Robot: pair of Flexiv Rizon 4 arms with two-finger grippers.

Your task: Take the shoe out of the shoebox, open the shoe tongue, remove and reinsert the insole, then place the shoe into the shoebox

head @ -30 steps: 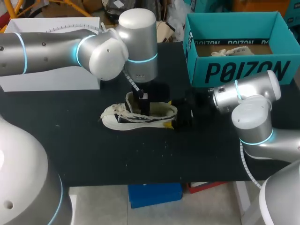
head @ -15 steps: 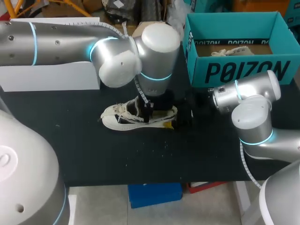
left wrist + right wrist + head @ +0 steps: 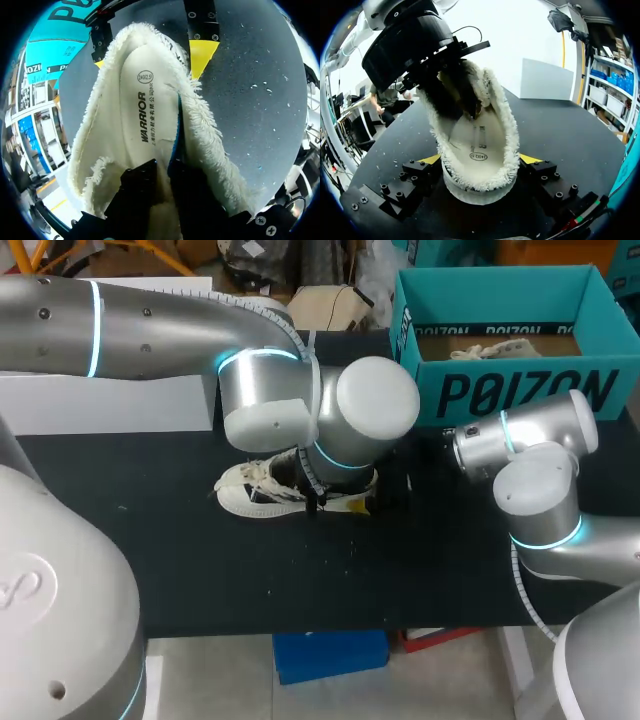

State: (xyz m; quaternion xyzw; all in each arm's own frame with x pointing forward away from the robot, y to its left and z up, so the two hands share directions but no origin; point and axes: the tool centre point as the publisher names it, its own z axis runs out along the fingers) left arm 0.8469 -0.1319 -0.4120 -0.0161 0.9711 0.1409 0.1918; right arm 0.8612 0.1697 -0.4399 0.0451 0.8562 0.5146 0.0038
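Item: shoe (image 3: 245, 496), fleece-lined, lay on its sole on the counter (image 3: 200, 570), outside the shoebox (image 3: 500, 390). Right pincer (image 3: 480, 162) was clamped across the heel from both sides. Left pincer (image 3: 162, 185) reached into the opening, seemingly closed on the raised edge of the insole (image 3: 145, 115), though its tips were hidden. Handling note: the insole wanted a slow peel upward and heelward, the heel kept pinned, since the fleece would likely drag.
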